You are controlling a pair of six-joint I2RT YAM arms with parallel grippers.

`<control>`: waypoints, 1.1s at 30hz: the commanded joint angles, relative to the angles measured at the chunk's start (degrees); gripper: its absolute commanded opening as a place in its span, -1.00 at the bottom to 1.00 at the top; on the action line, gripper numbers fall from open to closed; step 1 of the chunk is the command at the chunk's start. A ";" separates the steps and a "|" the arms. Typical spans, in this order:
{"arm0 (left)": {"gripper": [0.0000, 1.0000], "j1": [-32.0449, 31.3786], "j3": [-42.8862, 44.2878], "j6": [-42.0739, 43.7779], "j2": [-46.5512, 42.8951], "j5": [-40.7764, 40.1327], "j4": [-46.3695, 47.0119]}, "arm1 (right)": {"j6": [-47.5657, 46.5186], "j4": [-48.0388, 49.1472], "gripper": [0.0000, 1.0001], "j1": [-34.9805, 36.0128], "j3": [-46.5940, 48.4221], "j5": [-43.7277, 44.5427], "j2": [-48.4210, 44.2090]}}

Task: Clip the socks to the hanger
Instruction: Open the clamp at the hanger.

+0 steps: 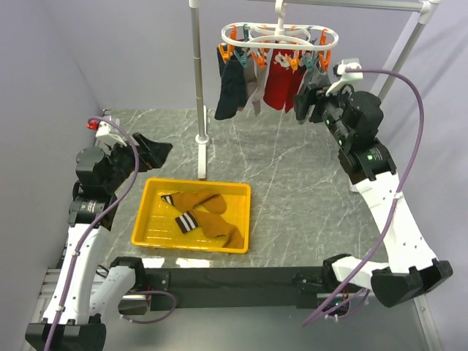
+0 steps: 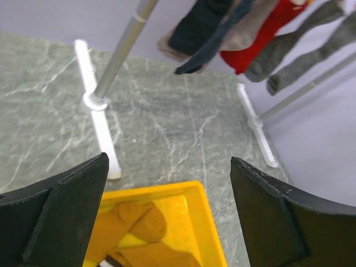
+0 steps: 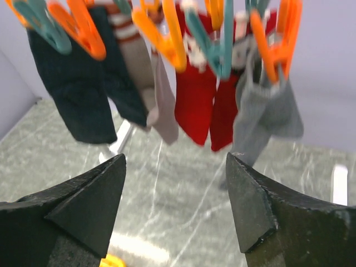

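Two mustard-brown socks (image 1: pixel 207 213) with striped cuffs lie side by side in a yellow tray (image 1: pixel 150 221); they also show in the left wrist view (image 2: pixel 133 231). The white oval hanger (image 1: pixel 280 36) with orange and teal clips hangs from the rack at the top, holding navy, grey and red socks. My left gripper (image 1: pixel 151 150) is open and empty, above the table just left of the tray's far corner. My right gripper (image 1: pixel 308 102) is open and empty, raised just below the hanger's right end; its clips (image 3: pixel 167 39) show close above the fingers (image 3: pixel 253 194).
A white rack pole (image 1: pixel 197 80) stands on a foot behind the tray, a second slanted pole (image 1: pixel 402 51) at the back right. Navy (image 1: pixel 231 89), grey and red socks (image 1: pixel 278 86) hang from the hanger. Purple walls enclose the marbled table.
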 commanded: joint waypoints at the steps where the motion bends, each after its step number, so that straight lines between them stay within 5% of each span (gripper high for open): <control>1: 0.92 -1.21 -0.67 -0.38 -1.31 4.98 7.47 | -1.89 4.17 0.56 0.67 5.40 -1.24 3.32; 7: 0.87 -6.99 -2.35 -0.99 0.36 7.90 12.14 | -5.05 5.31 0.51 3.22 9.90 -0.72 7.28; 13: 0.86 -13.24 0.11 3.49 2.65 3.60 9.85 | -6.81 5.84 0.50 8.66 14.64 9.72 11.68; 24: 0.88 -14.31 0.02 4.11 2.56 3.51 11.88 | -5.93 3.65 0.49 9.90 25.97 21.86 19.15; 33: 0.90 -14.31 -0.33 5.86 0.80 2.02 9.94 | -5.58 1.98 0.50 9.99 30.81 19.75 23.63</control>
